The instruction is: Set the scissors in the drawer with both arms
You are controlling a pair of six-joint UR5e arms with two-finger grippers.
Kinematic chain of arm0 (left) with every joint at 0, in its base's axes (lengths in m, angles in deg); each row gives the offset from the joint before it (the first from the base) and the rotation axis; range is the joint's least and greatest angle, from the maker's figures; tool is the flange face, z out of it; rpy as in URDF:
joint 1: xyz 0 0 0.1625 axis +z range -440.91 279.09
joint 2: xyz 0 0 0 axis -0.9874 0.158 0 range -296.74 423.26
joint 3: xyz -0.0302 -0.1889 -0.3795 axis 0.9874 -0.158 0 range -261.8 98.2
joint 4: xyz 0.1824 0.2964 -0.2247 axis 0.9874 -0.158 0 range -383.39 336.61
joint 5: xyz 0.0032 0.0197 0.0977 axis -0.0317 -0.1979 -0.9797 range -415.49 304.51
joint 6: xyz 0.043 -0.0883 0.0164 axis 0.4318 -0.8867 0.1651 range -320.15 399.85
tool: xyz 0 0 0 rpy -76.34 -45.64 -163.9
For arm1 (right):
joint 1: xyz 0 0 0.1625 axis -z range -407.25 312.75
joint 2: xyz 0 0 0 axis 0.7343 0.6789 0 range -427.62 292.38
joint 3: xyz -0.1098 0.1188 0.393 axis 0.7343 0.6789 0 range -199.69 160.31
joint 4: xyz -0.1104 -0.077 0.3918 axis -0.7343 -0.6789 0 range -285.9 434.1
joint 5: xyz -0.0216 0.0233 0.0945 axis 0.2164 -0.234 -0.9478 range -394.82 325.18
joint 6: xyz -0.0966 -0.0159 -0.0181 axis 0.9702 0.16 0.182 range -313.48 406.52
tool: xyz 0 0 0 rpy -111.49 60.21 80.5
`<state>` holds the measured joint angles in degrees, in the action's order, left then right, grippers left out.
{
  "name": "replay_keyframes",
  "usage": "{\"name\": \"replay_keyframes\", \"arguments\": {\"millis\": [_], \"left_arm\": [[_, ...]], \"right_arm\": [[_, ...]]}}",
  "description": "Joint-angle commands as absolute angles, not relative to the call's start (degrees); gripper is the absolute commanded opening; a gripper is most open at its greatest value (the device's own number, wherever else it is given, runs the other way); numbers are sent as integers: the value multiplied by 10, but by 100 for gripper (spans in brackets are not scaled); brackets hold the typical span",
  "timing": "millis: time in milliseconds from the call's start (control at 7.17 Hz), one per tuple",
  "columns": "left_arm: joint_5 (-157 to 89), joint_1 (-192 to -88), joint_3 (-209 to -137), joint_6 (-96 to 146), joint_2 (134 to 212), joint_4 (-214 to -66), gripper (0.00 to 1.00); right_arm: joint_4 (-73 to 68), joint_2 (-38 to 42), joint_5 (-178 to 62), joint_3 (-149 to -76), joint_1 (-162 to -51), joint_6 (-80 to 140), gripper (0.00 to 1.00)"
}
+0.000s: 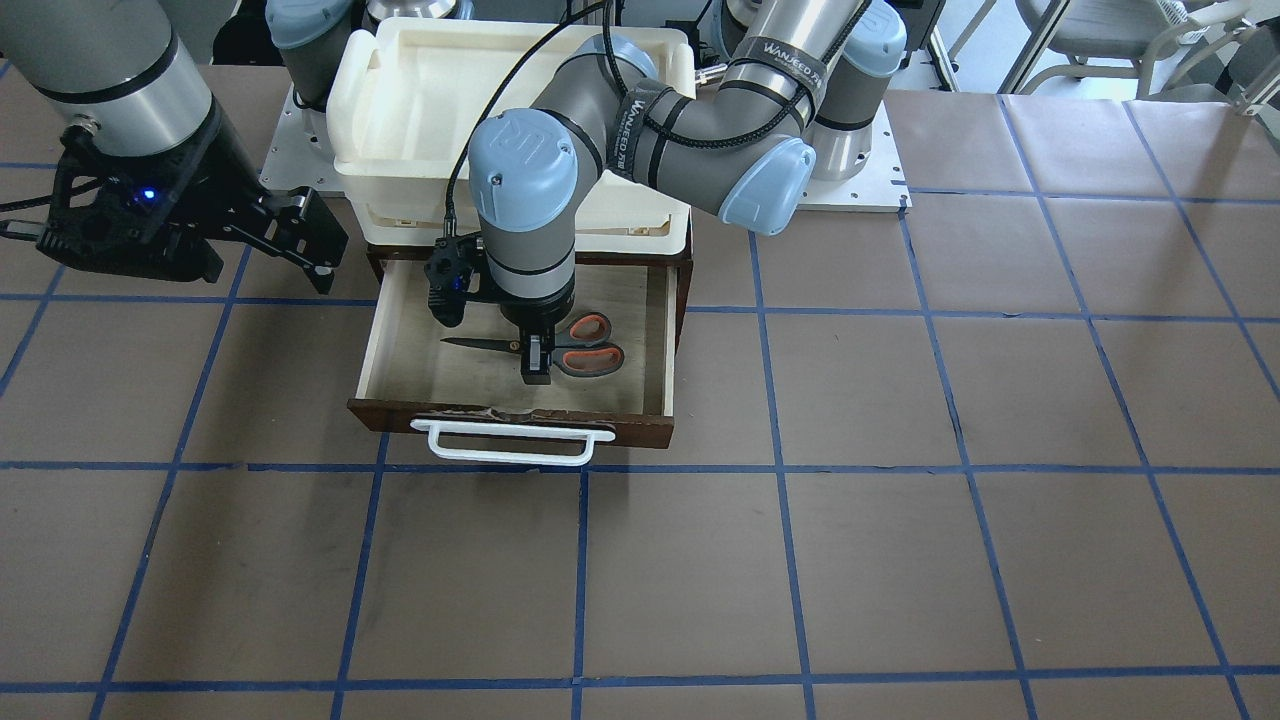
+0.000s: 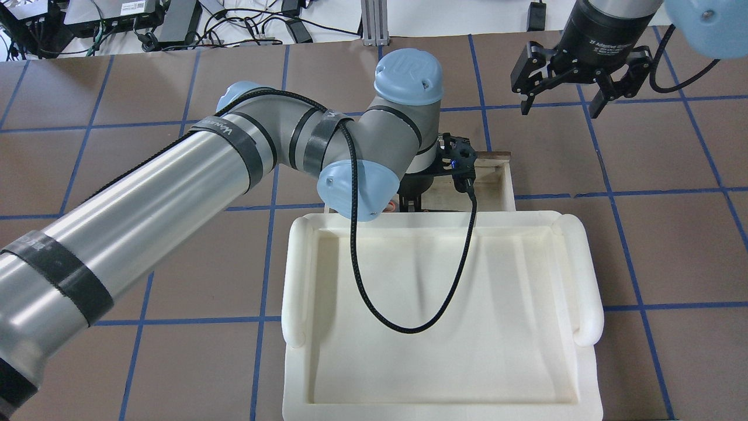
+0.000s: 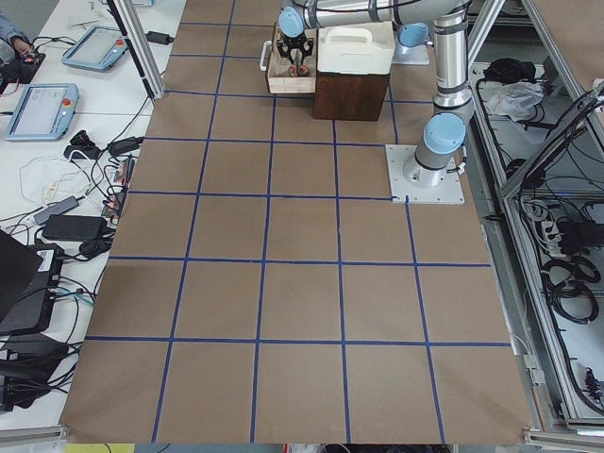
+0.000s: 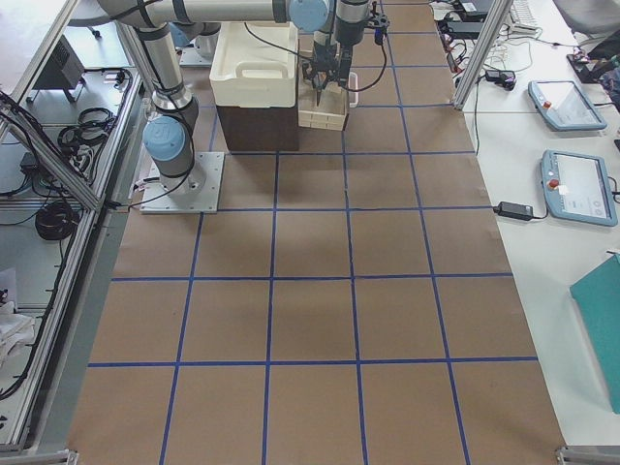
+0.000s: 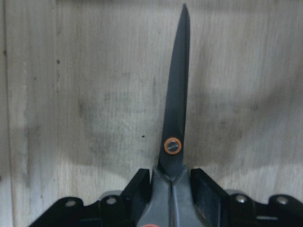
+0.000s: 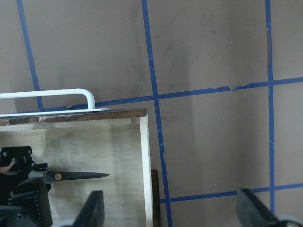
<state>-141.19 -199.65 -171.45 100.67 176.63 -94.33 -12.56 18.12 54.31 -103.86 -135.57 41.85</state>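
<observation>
The scissors (image 1: 578, 346), with grey handles and orange-red inner loops, lie low inside the open drawer (image 1: 520, 421), blades pointing toward the view's left. My left gripper (image 1: 537, 366) reaches straight down into the drawer and is shut on the scissors just behind the pivot. The left wrist view shows the fingers (image 5: 142, 187) on either side of the scissors (image 5: 176, 118) over the pale drawer floor. My right gripper (image 1: 315, 245) is open and empty, and hovers beside the drawer. It also shows in the overhead view (image 2: 560, 108). The right wrist view shows the scissors (image 6: 78, 176) and the drawer wall (image 6: 144, 156).
A cream-white plastic tray (image 1: 400, 100) sits on top of the brown cabinet behind the drawer and hides most of it in the overhead view (image 2: 438, 397). The drawer's white bar handle (image 1: 510, 447) faces the operators' side. Brown table paper with blue tape lines (image 1: 780, 470) surrounds it.
</observation>
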Motion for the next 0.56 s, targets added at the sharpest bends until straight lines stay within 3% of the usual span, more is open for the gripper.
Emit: {"name": "replay_keyframes", "arguments": {"millis": [0,418], "left_arm": [[-1404,-1996,-1714,1008,1766,-940,41],[-1403,-1996,-1714,1008,1766,-939,45]], "right_arm": [[-126,182,543,-1040,-1356,419,100],[-127,182,565,-1040,-1355,426,100]]}}
